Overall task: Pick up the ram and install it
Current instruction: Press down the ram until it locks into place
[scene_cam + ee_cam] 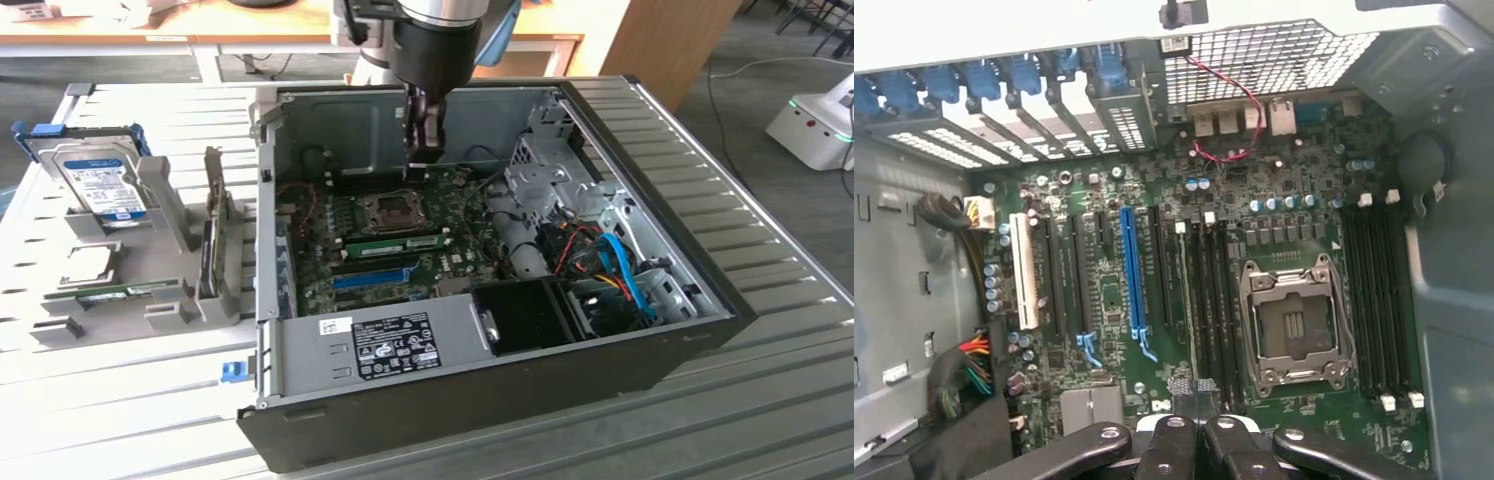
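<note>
The ram (402,243) is a narrow green stick standing on edge in a black slot on the motherboard, between the CPU socket (395,210) and the blue slot strip (367,278). In the wrist view the ram (1185,300) appears edge-on as a thin pale line beside the CPU socket (1295,322). My gripper (426,157) hangs above the rear part of the board inside the open computer case (694,330), clear of the ram. The gripper (1199,428) is shut, and I see nothing between its black fingers.
A grey rack (134,300) stands at the exterior view's left of the case, holding a silver hard drive (104,185) and a small green board (118,293). Cables (614,270) and a drive cage (541,170) fill the case's right side. More black slots (1379,300) lie beyond the socket.
</note>
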{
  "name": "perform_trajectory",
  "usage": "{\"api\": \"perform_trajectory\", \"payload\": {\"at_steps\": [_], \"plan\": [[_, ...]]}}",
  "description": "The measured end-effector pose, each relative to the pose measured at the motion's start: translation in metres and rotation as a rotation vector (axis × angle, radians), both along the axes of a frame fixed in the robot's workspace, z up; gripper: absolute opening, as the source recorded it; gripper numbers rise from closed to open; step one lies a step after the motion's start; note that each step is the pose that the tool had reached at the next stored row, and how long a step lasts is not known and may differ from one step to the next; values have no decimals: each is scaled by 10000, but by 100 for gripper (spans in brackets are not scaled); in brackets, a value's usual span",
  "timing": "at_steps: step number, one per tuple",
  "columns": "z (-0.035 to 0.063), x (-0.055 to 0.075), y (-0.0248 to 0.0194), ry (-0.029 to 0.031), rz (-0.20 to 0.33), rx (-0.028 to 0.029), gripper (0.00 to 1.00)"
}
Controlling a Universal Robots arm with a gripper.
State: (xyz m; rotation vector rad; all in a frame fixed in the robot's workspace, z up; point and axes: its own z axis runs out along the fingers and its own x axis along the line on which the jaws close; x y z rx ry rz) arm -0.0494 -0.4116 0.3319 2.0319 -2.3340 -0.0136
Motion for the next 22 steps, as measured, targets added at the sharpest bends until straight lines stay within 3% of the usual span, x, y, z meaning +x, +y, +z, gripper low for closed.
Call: {"api": "perform_trajectory", "payload": {"at_steps": [22], "plan": [[-1,0,0,0,-2018,-19,11]]}}
